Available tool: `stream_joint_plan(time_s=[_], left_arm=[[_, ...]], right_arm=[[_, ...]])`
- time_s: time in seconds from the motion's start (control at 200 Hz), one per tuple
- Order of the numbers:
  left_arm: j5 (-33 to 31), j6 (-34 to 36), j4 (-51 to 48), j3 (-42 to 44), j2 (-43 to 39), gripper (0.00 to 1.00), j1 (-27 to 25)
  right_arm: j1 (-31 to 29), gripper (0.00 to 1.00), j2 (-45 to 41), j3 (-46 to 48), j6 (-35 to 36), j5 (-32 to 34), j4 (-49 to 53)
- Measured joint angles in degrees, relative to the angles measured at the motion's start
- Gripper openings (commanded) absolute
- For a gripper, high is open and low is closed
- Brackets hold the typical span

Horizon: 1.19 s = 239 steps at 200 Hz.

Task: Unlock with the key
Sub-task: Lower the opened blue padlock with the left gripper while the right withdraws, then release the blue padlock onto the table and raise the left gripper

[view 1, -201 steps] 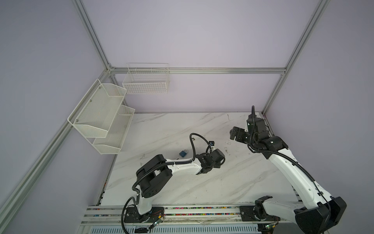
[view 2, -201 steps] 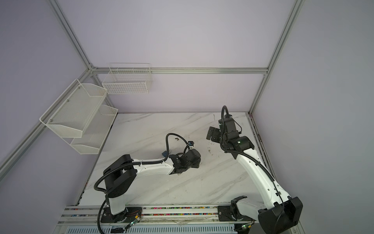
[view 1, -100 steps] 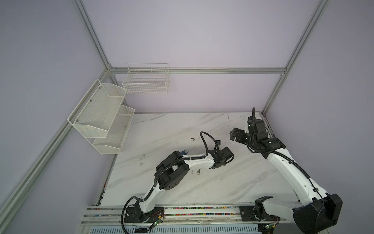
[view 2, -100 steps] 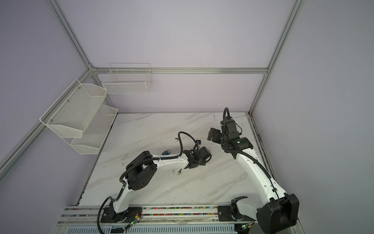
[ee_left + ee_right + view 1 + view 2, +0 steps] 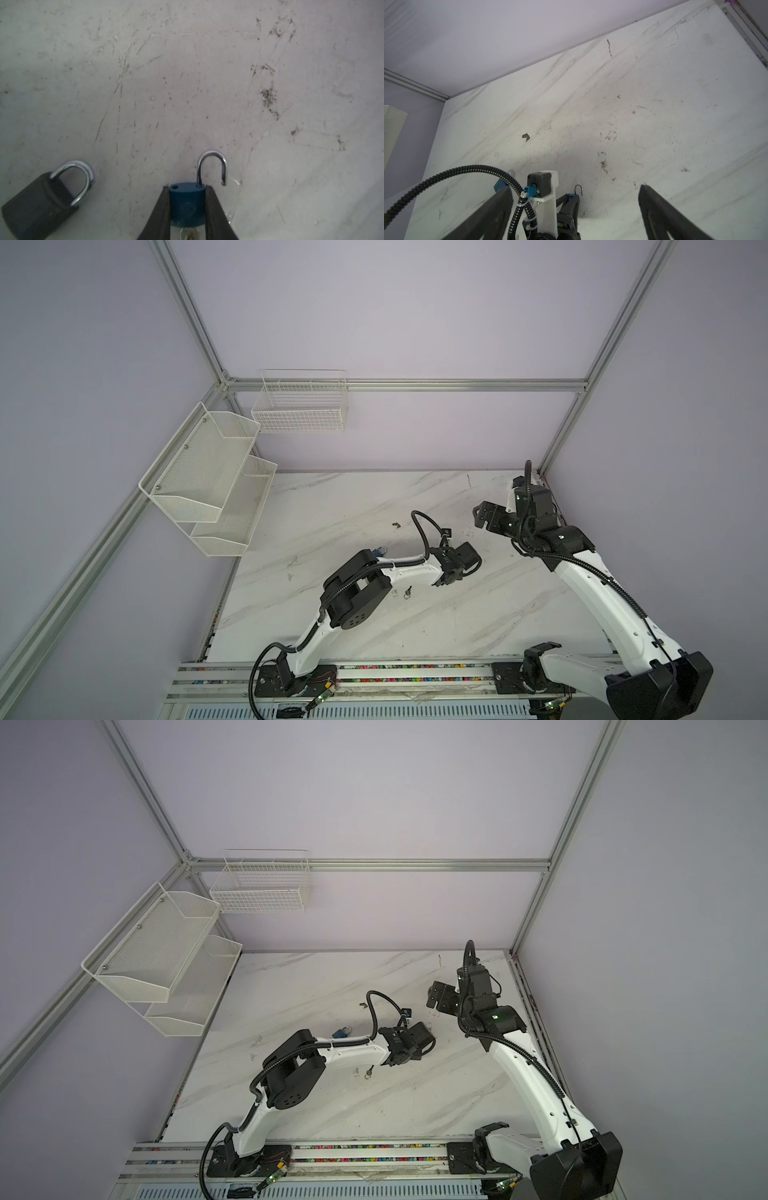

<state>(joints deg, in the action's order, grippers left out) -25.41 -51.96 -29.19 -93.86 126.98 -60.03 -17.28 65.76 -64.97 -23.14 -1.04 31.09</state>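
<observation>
Left gripper (image 5: 187, 188): pinching the blue padlock (image 5: 187, 205) by the sides of its body.
Shackle (image 5: 212, 166): popped open, free leg clear of the blue padlock's body.
Key (image 5: 189, 234): seated in the blue padlock's end opposite the shackle.
Right gripper (image 5: 484, 516): spread wide, empty, well apart from the blue padlock.
Black padlock (image 5: 41, 203): near the blue padlock, shackle closed.
Risk: if you loosen the pinch carelessly, the blue padlock may tip, pressing the shackle shut or shedding the key. A sideways sweep could knock the black padlock.
</observation>
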Motion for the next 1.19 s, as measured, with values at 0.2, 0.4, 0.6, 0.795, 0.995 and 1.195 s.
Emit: stream_joint_plan(time_s=[0.2, 0.4, 0.6, 0.795, 0.995, 1.195], left_arm=[[0.0, -0.7, -1.2, 0.0, 0.0, 0.41, 0.0], [0.8, -0.9, -1.4, 0.0, -2.1, 0.43, 0.0], [-0.2, -0.9, 0.8, 4.9, -17.1, 0.45, 0.0], [-4.2, -0.1, 2.8, 16.6, -37.1, 0.48, 0.2], [-5.6, 1.6, 1.8, 30.2, -53.3, 0.51, 2.8], [-4.3, 4.3, 0.3, 42.1, -68.5, 0.54, 7.2]], right_arm=[[0.0, 0.97, -0.4, 0.0, 0.4, -0.4, 0.0], [0.0, 0.97, -0.9, -1.6, 1.2, -0.6, 0.8], [0.0, 0.97, -1.5, -3.5, 2.3, -2.0, 1.2], [-0.7, 0.97, -1.6, -3.5, 2.0, -3.6, 0.8], [-10.0, 0.97, 1.0, -2.3, 0.1, -0.3, -0.7], [-22.7, 0.97, 8.2, 0.9, -3.8, 4.8, -3.2]])
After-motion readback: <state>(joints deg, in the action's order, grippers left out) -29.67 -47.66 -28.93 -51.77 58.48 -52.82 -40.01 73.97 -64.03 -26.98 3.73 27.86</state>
